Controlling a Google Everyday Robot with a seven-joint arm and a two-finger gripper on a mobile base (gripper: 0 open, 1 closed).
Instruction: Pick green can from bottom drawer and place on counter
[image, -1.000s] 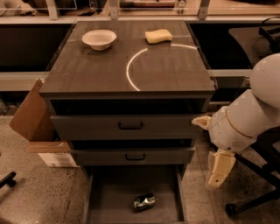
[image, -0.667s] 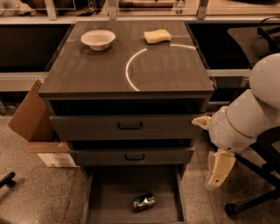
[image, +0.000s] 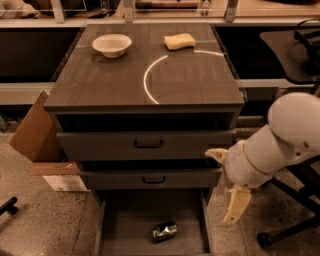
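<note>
Can first: the green can (image: 164, 231) lies on its side on the flat floor of the bottom drawer (image: 125, 225), which is pulled out toward the camera. It rests a little right of the drawer's middle, touching neither side wall, its shiny end turned to the right.

Above it sit the two upper drawers, the middle drawer (image: 110, 179) and the top drawer (image: 100, 146), each with a black handle and each standing out slightly from the cabinet (a dark gap shows over both).

The gripper (image: 218, 187) hangs just off the cabinet's right front corner, about level with the middle drawer, up and to the right of the can and well apart from it. Its cream fingers (image: 236, 205) are spread wide with nothing between them: one points left toward the drawer fronts, the other hangs down beside the bottom drawer's right wall. The white arm (image: 280, 140) reaches in from the right edge.

Higher up, the counter (image: 100, 85) carries the thin white arc (image: 149, 80), with a white bowl (image: 112, 45) at the back left and a yellow sponge (image: 180, 41) at the back, right of the bowl. A cardboard box (image: 35, 130) leans against the cabinet's left side.
</note>
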